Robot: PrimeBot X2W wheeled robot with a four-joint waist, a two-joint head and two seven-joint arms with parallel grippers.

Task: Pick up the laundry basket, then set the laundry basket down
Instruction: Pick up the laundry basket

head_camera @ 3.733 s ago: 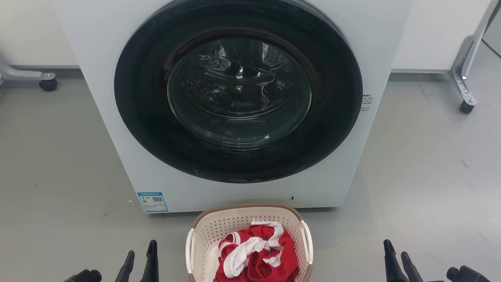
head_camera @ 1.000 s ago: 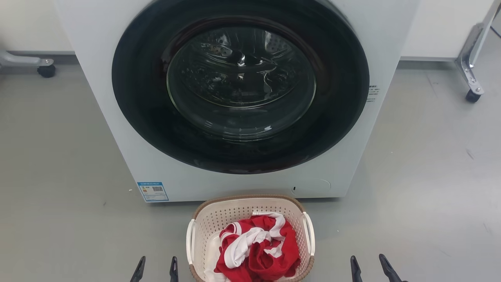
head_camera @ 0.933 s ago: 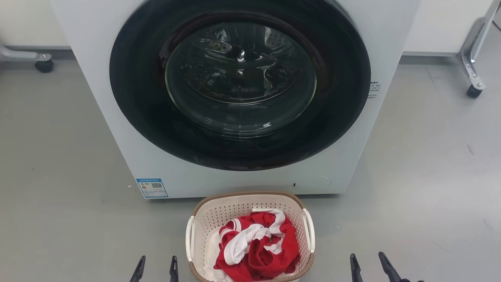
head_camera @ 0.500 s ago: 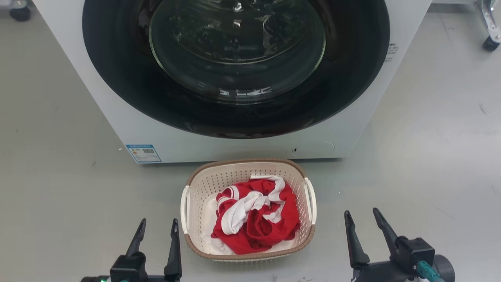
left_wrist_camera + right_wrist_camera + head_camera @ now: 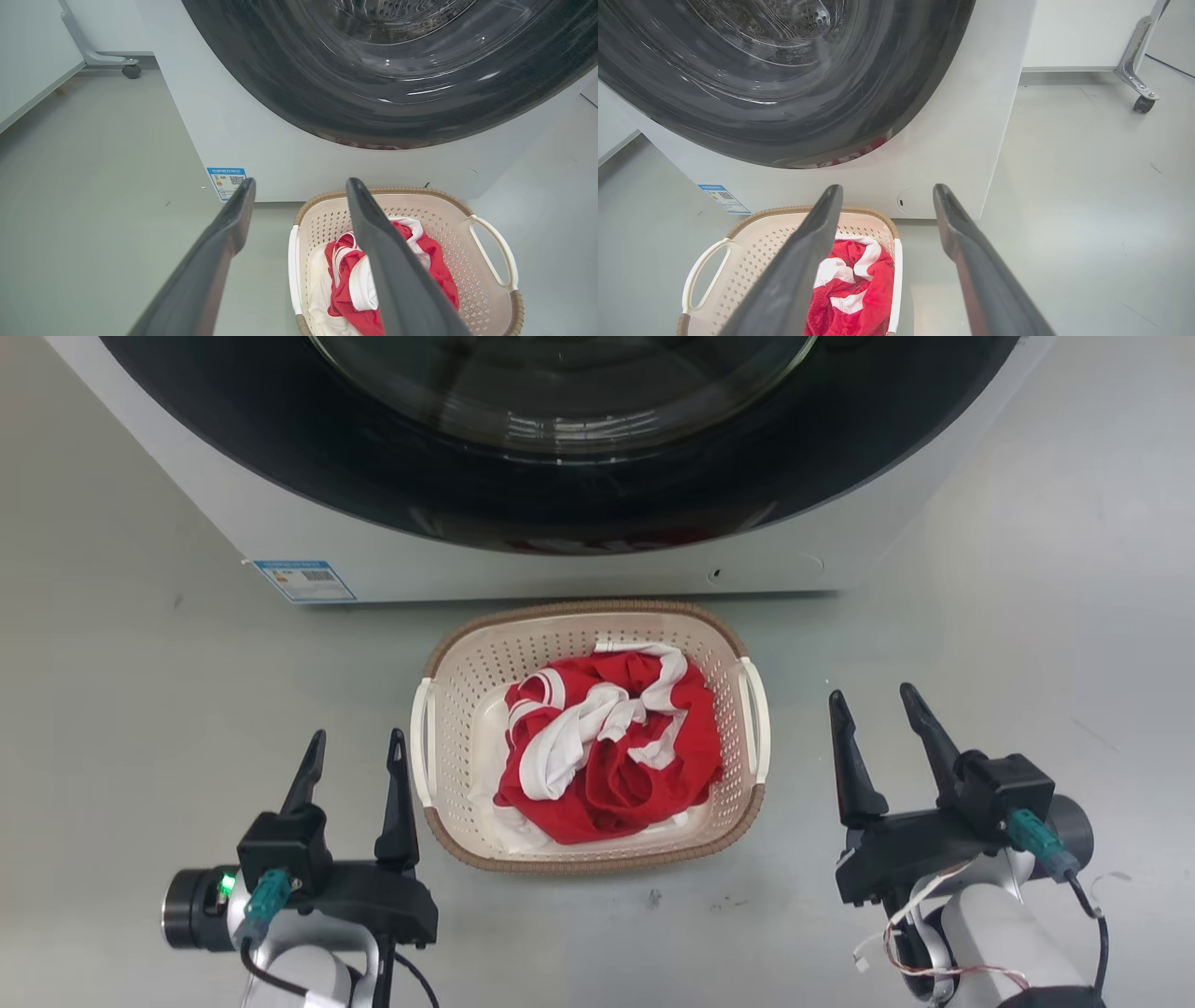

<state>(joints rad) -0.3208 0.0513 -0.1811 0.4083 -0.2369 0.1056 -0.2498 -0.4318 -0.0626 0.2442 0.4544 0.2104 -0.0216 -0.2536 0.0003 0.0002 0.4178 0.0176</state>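
Cream laundry basket (image 5: 464, 677) between spread left tool (image 5: 358, 735) and spread right tool (image 5: 870, 693), washing machine (image 5: 560, 571) behind

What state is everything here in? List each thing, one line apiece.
laundry basket: upright on the floor, not gripped.
red and white garment: crumpled, inside the basket.
washing machine door: shut.
left gripper: fingers open, empty, close beside the basket's left side.
right gripper: fingers open, empty, apart from the basket's right side.
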